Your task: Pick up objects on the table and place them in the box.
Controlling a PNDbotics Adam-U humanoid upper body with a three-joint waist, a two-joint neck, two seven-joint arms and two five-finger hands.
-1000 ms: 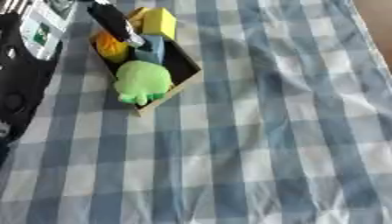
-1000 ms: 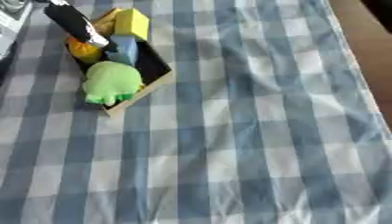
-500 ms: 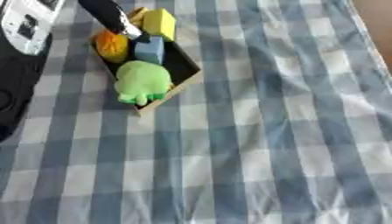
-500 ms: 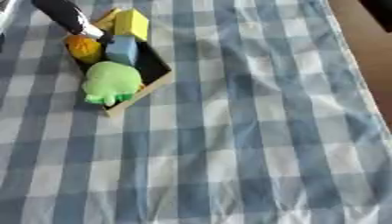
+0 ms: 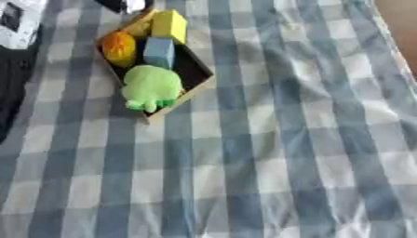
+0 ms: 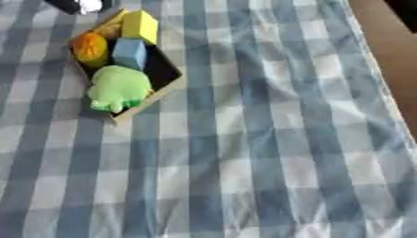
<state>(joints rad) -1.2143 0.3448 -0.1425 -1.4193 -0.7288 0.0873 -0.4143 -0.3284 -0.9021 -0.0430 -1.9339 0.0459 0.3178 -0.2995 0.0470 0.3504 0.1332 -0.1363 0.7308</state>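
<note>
A shallow cardboard box (image 5: pixel 185 96) with a dark inside lies on the checked cloth at the upper left. It holds a green plush toy (image 5: pixel 151 88) hanging over its near corner, an orange ball (image 5: pixel 120 46), a blue block (image 5: pixel 159 52) and a yellow block (image 5: pixel 169 25). Only a black and white tip of my left hand (image 5: pixel 124 4) shows at the top edge, just beyond the box's far end and apart from the objects. My right hand is out of sight.
The blue and white checked cloth (image 5: pixel 269 153) covers the whole table, with folds at the upper right. The table's right edge and brown floor (image 6: pixel 383 42) show at the upper right. White and black parts of my left arm show along the left edge.
My left hand has drawn back from over the orange ball and the box's far end, up to the top edge of the view. The things in the box have stayed put.
</note>
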